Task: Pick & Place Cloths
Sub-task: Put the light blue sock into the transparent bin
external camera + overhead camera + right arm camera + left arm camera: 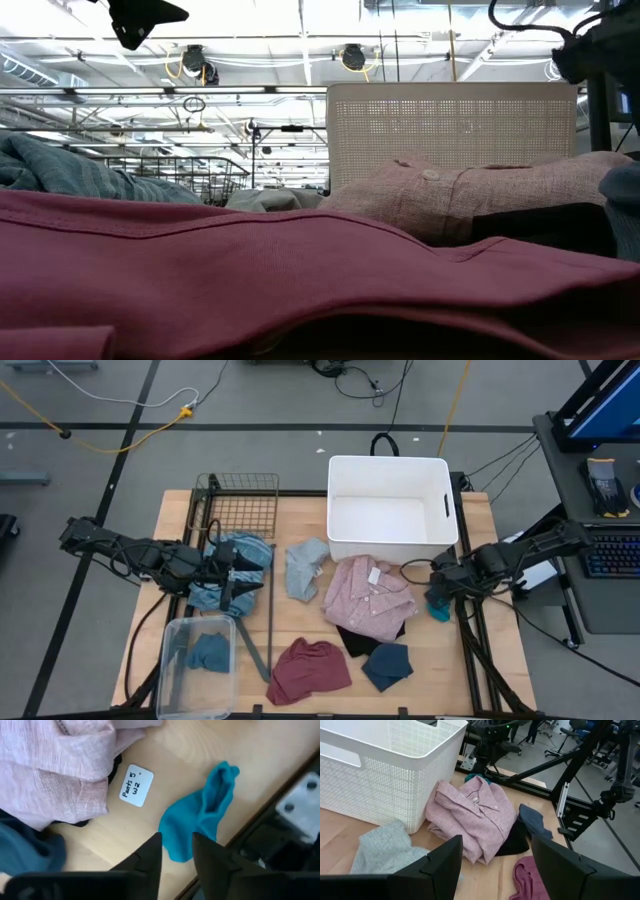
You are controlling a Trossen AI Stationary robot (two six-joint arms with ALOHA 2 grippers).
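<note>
R gripper (175,851) is hovering right over the teal piece (200,815) at the table's R edge, fingers a little apart w/ nothing between them; the teal cloth is lying just ahead of the tips, not touching as far as I can see. It's a small crumpled scrap, long axis running diagonally toward the table edge, narrower end pointing at the metal frame. A white paper tag (136,785) w/ handwriting is lying beside it on the bare wood, between it and the pink shirt (368,596).

L gripper (232,572) is sitting over the blue striped top (236,560) on the L side, just in front of the wire basket (240,505); fingers spread wide in the wrist view, empty.

Pink shirt is lying bunched mid-table, fine woven fabric, buttons and collar showing, touching the front of the white plastic tub (390,508) w/ its perforated walls. Black piece (355,640) is poking out from under the shirt's near side, navy piece (388,664) next to that. Maroon piece (312,670) is lying flat-ish near the front edge, soft and wrinkled. Grey-blue piece (304,568) is lying between striped top and shirt, long axis running roughly front-to-back. Another dark teal cloth (210,652) is sitting inside a clear plastic bin (170,690) at the front L corner.
</note>
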